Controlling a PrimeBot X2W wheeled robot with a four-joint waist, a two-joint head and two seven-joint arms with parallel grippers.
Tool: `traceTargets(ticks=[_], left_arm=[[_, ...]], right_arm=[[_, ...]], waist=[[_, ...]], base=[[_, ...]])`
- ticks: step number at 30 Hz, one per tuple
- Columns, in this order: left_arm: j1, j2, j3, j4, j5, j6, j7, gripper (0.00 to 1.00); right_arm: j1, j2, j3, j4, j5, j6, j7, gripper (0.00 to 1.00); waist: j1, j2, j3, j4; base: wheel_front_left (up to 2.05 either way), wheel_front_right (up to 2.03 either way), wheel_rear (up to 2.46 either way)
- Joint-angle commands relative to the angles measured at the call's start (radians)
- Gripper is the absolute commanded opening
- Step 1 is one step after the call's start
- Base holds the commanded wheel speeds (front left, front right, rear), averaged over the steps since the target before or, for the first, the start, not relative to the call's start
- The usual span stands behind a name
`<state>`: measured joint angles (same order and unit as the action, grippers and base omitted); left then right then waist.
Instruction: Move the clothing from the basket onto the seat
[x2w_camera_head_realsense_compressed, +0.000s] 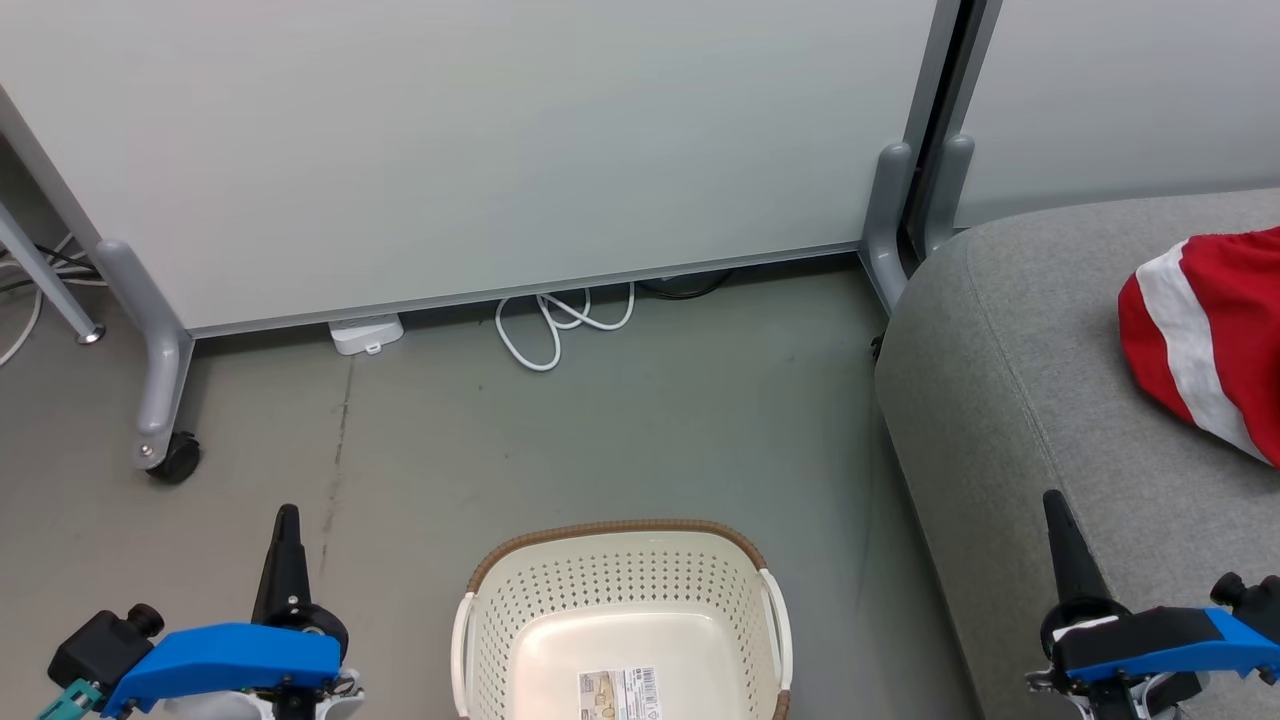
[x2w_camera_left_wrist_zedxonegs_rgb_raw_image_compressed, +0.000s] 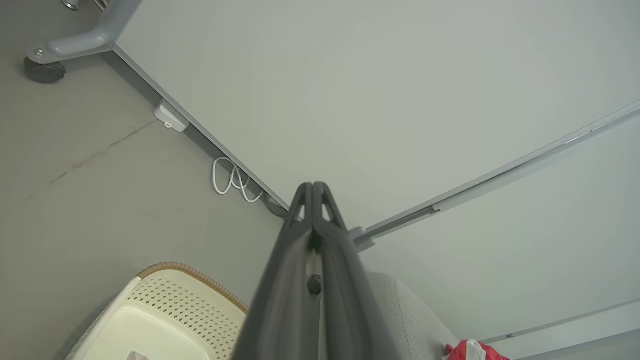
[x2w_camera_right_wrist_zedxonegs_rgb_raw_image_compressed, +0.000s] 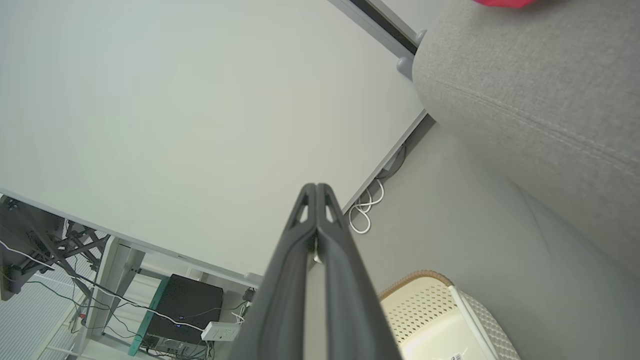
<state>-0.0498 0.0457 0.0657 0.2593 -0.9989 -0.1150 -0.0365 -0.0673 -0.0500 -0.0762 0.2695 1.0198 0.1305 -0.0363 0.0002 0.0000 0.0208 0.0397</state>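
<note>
Grey floor (x2w_camera_head_realsense_compressed: 600, 430), bare-bottomed basket (x2w_camera_head_realsense_compressed: 620, 527), clothing (x2w_camera_head_realsense_compressed: 1225, 320) on seat (x2w_camera_head_realsense_compressed: 1010, 400), left fingers (x2w_camera_head_realsense_compressed: 285, 555) closed, right fingers (x2w_camera_head_realsense_compressed: 1069, 550) closed

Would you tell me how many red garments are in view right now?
1: a garment on the sofa, cut off by the picture's edge; others may lie beyond it.

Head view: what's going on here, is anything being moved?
Nothing is being handled right now. The left hand and right hand are both shut and empty, one on each side of the basket and not touching it. The basket sits on the floor beside the sofa, and the visible part of its inside holds only a sticker. A red-and-white garment lies on the sofa, so the move looks done.
</note>
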Motion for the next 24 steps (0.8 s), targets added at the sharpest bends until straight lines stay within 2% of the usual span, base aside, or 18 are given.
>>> traceTargets(ticks=[1,24], left_arm=[[-0.030,0.005,0.008,-0.013,-0.027,-0.006,0.006,0.00],[-0.044,0.005,0.024,-0.015,-0.256,-0.011,0.063,0.00]], right_arm=[[-0.024,-0.001,-0.005,-0.014,0.027,0.000,0.006,0.00],[-0.035,-0.001,-0.018,-0.020,0.249,0.000,0.063,0.00]], waist=[[-0.0001,0.0000,0.000,-0.001],[-0.0001,0.0000,-0.006,-0.013]], base=[[0.00,0.00,0.00],[0.00,0.00,0.00]])
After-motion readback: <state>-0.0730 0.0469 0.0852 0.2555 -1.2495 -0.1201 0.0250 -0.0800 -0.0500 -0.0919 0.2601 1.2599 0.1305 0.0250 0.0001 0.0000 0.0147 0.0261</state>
